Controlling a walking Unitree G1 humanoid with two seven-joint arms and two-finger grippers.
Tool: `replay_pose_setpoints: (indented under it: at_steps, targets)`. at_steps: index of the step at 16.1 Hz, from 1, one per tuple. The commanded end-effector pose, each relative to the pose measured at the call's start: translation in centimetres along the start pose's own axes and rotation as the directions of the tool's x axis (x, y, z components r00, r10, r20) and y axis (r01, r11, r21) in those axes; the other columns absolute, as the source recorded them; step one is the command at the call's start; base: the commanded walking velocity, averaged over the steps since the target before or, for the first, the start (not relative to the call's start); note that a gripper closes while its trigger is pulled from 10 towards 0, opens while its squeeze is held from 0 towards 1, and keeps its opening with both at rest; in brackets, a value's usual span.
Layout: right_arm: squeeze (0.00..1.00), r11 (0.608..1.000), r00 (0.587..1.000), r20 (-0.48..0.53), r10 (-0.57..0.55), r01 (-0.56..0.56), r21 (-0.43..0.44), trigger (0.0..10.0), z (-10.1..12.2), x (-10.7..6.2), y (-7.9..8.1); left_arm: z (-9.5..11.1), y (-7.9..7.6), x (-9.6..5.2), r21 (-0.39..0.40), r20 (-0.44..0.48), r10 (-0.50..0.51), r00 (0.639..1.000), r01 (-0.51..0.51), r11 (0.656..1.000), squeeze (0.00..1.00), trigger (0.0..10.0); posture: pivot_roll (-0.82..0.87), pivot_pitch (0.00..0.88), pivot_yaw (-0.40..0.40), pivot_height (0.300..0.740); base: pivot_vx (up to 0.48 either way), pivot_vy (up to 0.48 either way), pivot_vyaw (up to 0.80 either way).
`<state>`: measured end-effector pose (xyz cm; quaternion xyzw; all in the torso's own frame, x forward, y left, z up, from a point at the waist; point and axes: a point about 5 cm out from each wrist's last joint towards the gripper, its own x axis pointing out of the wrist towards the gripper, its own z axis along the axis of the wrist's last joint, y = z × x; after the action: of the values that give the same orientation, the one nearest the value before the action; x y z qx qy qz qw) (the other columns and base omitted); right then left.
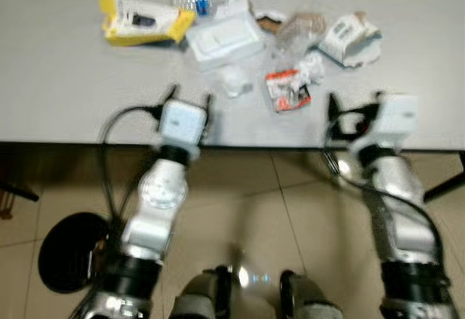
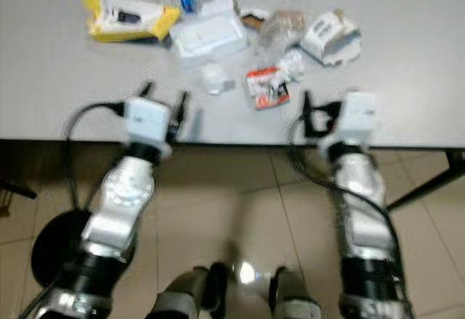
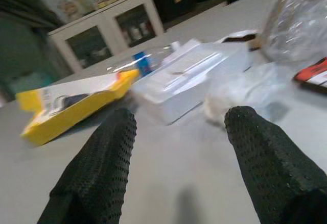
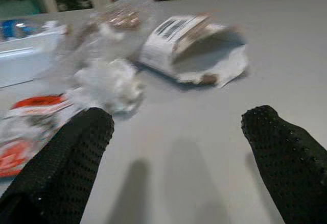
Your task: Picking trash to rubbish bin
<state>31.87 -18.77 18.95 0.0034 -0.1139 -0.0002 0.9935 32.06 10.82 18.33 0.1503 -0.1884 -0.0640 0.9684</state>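
Judging by the pile, you have barely started: the trash all lies on the bench. Your left end effector and right end effector hover near it, both spread wide and empty.

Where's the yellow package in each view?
Left eye: yellow package at the far left end of the trash pile.
Right eye: same spot.
Left wrist: beyond the left finger, on the table.
Right wrist: can't make it out.
Shared landmark: clear tray right beside it.
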Motion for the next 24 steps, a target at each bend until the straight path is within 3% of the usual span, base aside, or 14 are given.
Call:
replay_pose_setpoints:
  at_steps: [1, 6, 9, 16, 24]
  targets:
    - [0.00, 0.999, 1.000, 0.000, 0.021, -0.021, 0.025, 10.0, -0.1, -0.1, 0.8, -0.4, 1.0, -0.3, 0.017, -0.015, 0.019, 1.000, -0.019, 1.000, 0.00, 10.0, 0.06, 0.302, 0.103, 0.740, 0.274, 0.000, 0.00]
    - [0.00, 0.999, 1.000, -0.011, 0.022, -0.022, 0.027, 10.0, -0.2, -0.1, 0.8, -0.4, 0.7, -0.3, 0.008, -0.014, 0.004, 1.000, -0.004, 1.000, 0.00, 10.0, 0.06, 0.303, 0.102, 0.740, 0.274, 0.000, -0.78]
    - [0.00, 1.000, 1.000, -0.008, 0.017, -0.016, 0.026, 10.0, -0.2, 0.0, 0.8, -0.5, 0.5, -0.4, 0.001, -0.016, -0.021, 1.000, 0.021, 1.000, 0.00, 10.0, 0.06, 0.303, 0.104, 0.740, 0.275, 0.000, 0.00]
    - [0.00, 1.000, 1.000, -0.005, 0.014, -0.014, 0.025, 10.0, -0.1, 0.1, 0.8, 0.0, -0.8, -0.4, -0.117, 0.024, -0.180, 0.983, 0.182, 0.976, 0.00, 10.0, 0.06, 0.299, 0.105, 0.740, 0.000, 0.000, 0.00]
    - [0.00, 0.997, 0.997, -0.012, 0.071, -0.071, 0.022, 10.0, -0.1, 0.0, 1.4, -0.1, 2.8, 1.2, -0.065, 0.020, -0.028, 0.999, 0.029, 0.997, 0.00, 10.0, 0.05, 0.300, 0.102, 0.740, 0.000, 0.000, 0.00]
